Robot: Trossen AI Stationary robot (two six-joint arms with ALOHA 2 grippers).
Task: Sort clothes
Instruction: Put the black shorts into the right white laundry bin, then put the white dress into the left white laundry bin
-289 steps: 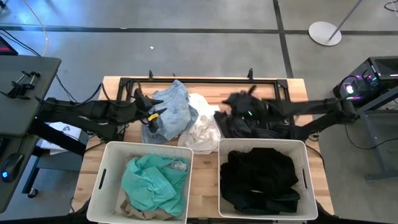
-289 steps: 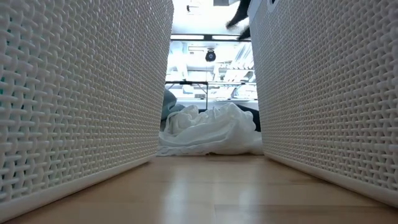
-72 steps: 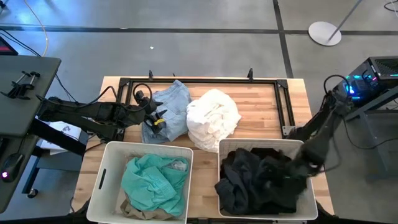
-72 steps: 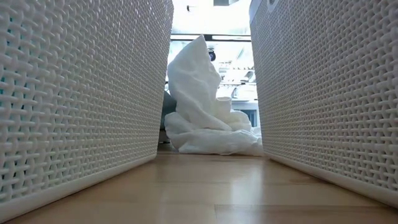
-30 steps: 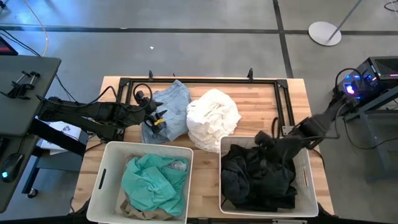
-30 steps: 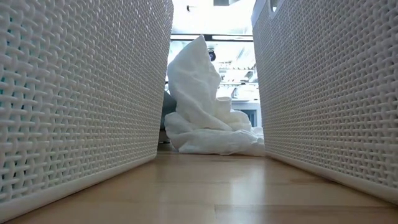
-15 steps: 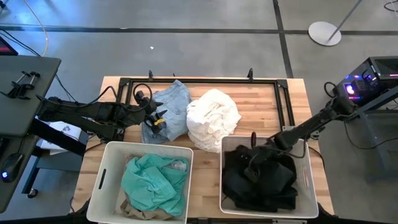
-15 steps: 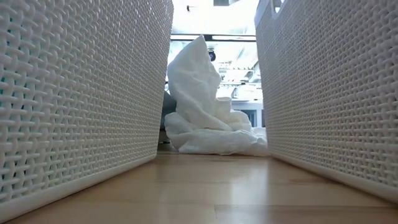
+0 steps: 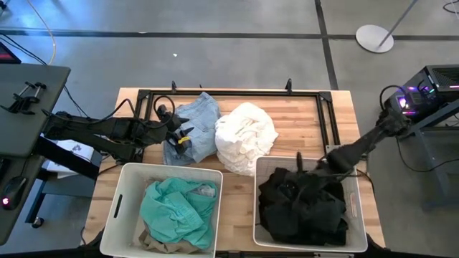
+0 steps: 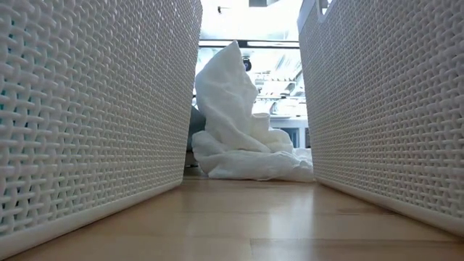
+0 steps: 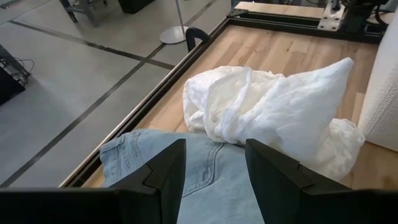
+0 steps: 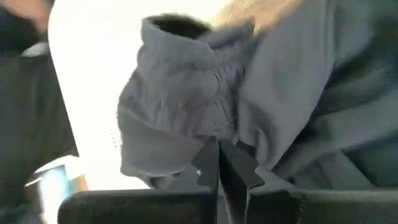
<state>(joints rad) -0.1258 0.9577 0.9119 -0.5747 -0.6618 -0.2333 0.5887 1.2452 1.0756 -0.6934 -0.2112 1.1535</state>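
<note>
From where I stand, the sorting looks mostly done but not finished. 2 white baskets sit along the near edge of the bench (image 9: 301,125). The left basket (image 9: 118,211) holds a teal garment (image 9: 176,208) lying on top of a beige one (image 9: 154,242) that only peeks out at the basket's near side. The right basket (image 9: 355,215) is heaped with black and charcoal clothes (image 9: 301,211), the pile rising about level with its rim.

2 pieces are still out on the bench, toward the far edge and left of the middle: a pale blue denim garment (image 9: 197,122) and, just beside it and touching, a bunched white garment (image 9: 246,134). In the low view the white one (image 10: 235,123) stands in a peak in the gap between the 2 baskets. Both look like light items, so I would guess they belong with the teal and beige in the left basket.

The right gripper (image 9: 300,168) is over the far part of the right basket, fingers pressed together, with grey fabric (image 12: 186,99) bunched right in front of it; some of it is pinched between them. The left gripper (image 11: 214,171) hangs over the denim near the bench's left edge, fingers parted and holding nothing, the cloth showing between them.
</note>
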